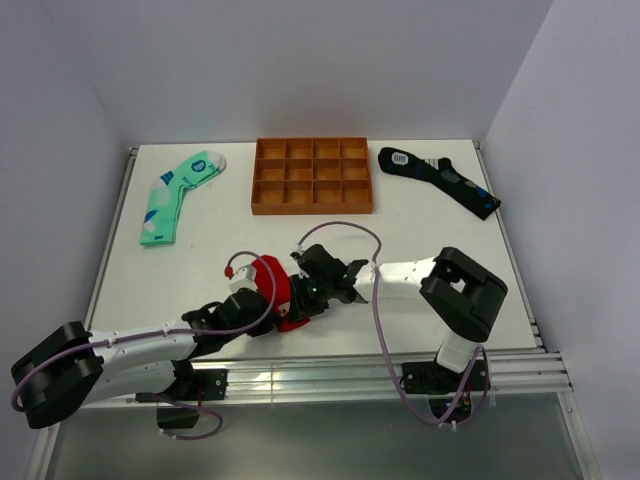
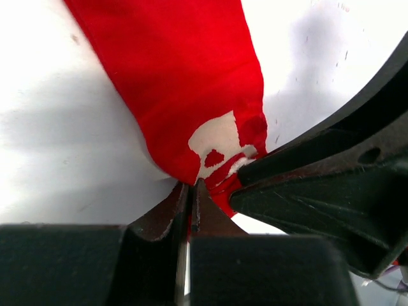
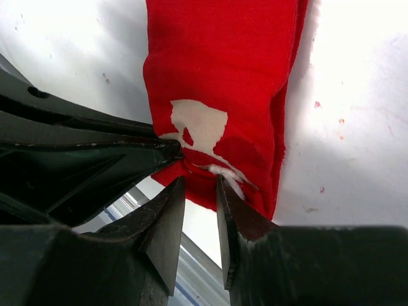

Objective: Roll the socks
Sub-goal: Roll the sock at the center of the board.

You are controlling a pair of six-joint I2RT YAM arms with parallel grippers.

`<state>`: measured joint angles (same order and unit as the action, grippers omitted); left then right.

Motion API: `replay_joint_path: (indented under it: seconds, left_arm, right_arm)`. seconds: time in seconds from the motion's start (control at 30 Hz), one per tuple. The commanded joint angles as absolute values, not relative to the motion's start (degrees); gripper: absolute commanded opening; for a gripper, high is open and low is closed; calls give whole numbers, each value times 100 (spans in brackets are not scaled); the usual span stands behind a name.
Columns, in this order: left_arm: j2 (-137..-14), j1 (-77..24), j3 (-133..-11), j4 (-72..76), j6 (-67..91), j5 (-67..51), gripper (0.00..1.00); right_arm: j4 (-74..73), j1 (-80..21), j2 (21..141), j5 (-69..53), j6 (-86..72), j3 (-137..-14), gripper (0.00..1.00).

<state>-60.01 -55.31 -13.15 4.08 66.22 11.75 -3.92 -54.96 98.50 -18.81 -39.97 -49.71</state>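
Near the front edge, mid table, red sock (image 1: 281,292) lies bunched btwn both arms. Its end is pinched tight in left gripper (image 2: 191,186). Fingers of right gripper (image 3: 201,183) are apart, right by the cloth, not holding. Step: starting the roll, I think. Next, right must grab & turn w/ left. Far back lie mint-green sock (image 1: 176,196) & black sock (image 1: 441,181).

Left arm (image 1: 130,350) and right arm (image 1: 410,272): white link shells, black joint housings, bases on the aluminium rail (image 1: 330,378). Lilac cables (image 1: 378,320) loop off each arm above the rail. Right gripper (image 3: 199,182) fingers (image 3: 159,223) black, wedge-shaped.
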Motion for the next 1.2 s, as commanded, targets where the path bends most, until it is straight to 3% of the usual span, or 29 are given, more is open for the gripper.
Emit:
replay_joint_path:
  seconds: [0.0,0.5,0.77,0.93,1.17]
  left_arm:
    - [-6187,-5563,-1529,-281,6250,739,0]
    - [-6346,-4492,-1906,-799,5380,-395,0]
    - [-6732,-4122,-2268,-1046,4843,-1010,0]
    - [-6969,-4017,-2259,-879,4860,-1309,0]
    - [-7267,-3858,-2504,-1063,4755,-1792,0]
  right_arm:
    - [-686,-5546,9791,-1143,-3718,-4597,35]
    - [1010,-5590,8589,-906,-3165,-3737,40]
    - [3004,-5599,7937,-1107,-2602,-2735,42]
    - [4365,-5686,7945,-1423,-2242,-2294,47]
    - [4676,-5915,8428,-1442,-1864,-2355,48]
